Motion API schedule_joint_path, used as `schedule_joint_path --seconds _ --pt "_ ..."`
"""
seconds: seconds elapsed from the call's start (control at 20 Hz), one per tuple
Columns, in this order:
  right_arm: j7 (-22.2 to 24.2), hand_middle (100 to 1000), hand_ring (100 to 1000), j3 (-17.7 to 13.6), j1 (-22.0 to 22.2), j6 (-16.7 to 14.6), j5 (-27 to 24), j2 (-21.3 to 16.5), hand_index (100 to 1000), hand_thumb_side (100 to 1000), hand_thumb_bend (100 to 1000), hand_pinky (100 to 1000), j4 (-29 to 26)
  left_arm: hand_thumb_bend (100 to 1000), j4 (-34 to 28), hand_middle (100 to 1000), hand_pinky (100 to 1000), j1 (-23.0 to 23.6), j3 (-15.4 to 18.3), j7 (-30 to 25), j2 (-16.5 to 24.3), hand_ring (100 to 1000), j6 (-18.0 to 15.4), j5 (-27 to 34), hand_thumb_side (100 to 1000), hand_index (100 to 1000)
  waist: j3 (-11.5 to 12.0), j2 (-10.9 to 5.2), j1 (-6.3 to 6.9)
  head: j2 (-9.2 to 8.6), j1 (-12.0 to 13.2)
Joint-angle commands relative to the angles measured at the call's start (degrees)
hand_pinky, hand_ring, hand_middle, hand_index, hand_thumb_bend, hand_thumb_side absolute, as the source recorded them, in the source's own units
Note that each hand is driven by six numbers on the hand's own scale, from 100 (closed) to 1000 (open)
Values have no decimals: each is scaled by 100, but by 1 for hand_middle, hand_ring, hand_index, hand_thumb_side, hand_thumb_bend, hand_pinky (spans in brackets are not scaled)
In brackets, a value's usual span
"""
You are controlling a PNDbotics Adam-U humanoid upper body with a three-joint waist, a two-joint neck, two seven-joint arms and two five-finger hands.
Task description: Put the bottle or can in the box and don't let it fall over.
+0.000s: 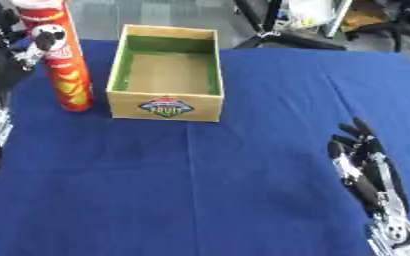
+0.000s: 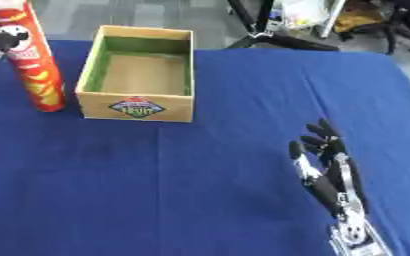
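Blue cloth is covering the worktop point(image 1: 243, 200) from edge to edge.

Item one: a tall red can point(image 1: 61, 60) of crisps is standing upright at about ten o'clock on the cloth, just beside the box and outside it, its base sitting on the cloth.

Item two: a wooden box point(image 1: 165, 106) with green inner walls is sitting at about eleven to twelve o'clock, open side up, a diamond label facing the robot. Nothing is lying inside it.

Item three: the left hand point(image 1: 20, 55) is showing at nine to ten o'clock, dark fingers reaching at the can's upper part from the left edge. Whether those fingers are curling round the can or spread open cannot be told; the hand is cut off by the edge in both views.

Item four: the right hand point(image 2: 327, 170) is hovering at about four o'clock above the cloth, well apart from can and box, fingers spread and pointing away from the robot, holding nothing.

Status, as a judgement: the task is looking barely begun. The can is not yet in the box. Remaining work appears to be securing the can, lifting it over the near wall, lowering it onto the box floor at three o'clock from where it is standing, and releasing it while it is staying upright. Being tall and narrow, the can is likely to tip easily.
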Motion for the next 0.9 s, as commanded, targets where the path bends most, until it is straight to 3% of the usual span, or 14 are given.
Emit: schedule_joint_path --seconds 0.05,0.9 --pt "23 853 816 -4 -48 -7 -47 -66 1000 522 363 847 -78 815 93 904 805 -214 -25 -21 165 886 -35 -40 546 957 -18 -76 21 -83 7" --pt "50 852 819 19 -56 9 -84 -56 1000 529 355 847 -69 795 748 868 794 -618 -197 -380 160 857 -49 -240 560 954 -99 -60 -7 -97 35"
